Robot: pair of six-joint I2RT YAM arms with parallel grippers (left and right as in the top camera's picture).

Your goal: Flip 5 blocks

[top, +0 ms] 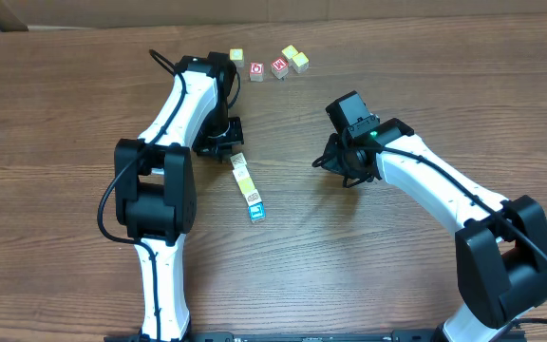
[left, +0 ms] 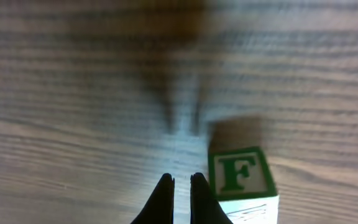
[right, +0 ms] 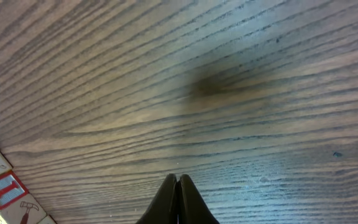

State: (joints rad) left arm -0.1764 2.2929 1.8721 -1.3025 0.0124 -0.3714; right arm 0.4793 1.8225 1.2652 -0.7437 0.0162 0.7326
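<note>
**One arm moving, one nearly still over a line of blocks.** On a brown wood-grain bench (top: 46, 190), a row of five small wooden alphabet blocks (top: 248, 188) in cream, pale yellow and blue lies end to end near the centre. It slants from the left arm's black head toward the near right.

The overhead view hides where the row's far end meets the left gripper (left: 182, 185). The left wrist view shows its two dark fingers drawn together with only a thin slit between them, holding nothing. A green-framed letter F block (left: 240, 174) sits just to their right, its lower part cut off by the frame edge. Whether finger and block touch cannot be told, and the wood beyond is blurred.

The right gripper (right: 178, 190) is likewise pressed closed and empty over bare wood right of centre. Overhead, its fingers are lost beneath the camera housing.

By the far edge sit two red-faced wooden cubes (top: 256, 71) among three pale yellow wooden cubes (top: 300, 63). One red face and its cream neighbours appear cropped in the lower left corner of the right wrist view. Open bench lies between the arms and along the near side.
</note>
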